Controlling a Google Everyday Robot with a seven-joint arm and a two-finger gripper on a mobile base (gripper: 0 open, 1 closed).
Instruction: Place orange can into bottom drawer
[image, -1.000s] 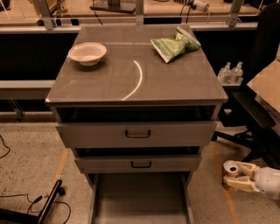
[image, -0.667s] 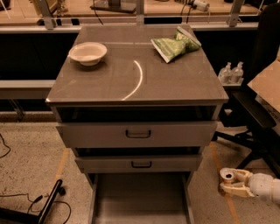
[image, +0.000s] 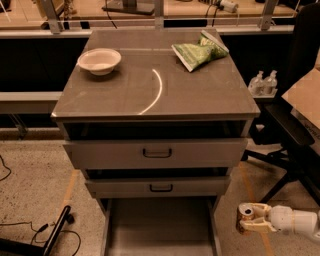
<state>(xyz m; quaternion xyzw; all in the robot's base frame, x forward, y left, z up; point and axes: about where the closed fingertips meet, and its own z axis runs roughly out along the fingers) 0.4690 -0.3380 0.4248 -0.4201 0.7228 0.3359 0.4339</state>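
The orange can (image: 244, 217) is held upright at the lower right, its silver top showing, with my gripper (image: 251, 219) shut on it. It hangs above the floor just right of the cabinet. The bottom drawer (image: 159, 227) is pulled out at the foot of the cabinet, a shallow grey tray with a bare floor, left of the can and lower. The white arm (image: 295, 220) enters from the right edge.
Two upper grey drawers (image: 156, 152) with black handles stand slightly open. On the cabinet top (image: 150, 85) sit a white bowl (image: 99, 60) and a green chip bag (image: 198, 49). A black office chair (image: 295, 125) stands at right; cables (image: 45, 235) lie at lower left.
The gripper with the can has moved down and to the left, closer to the cabinet's right side. Nothing else has shifted.
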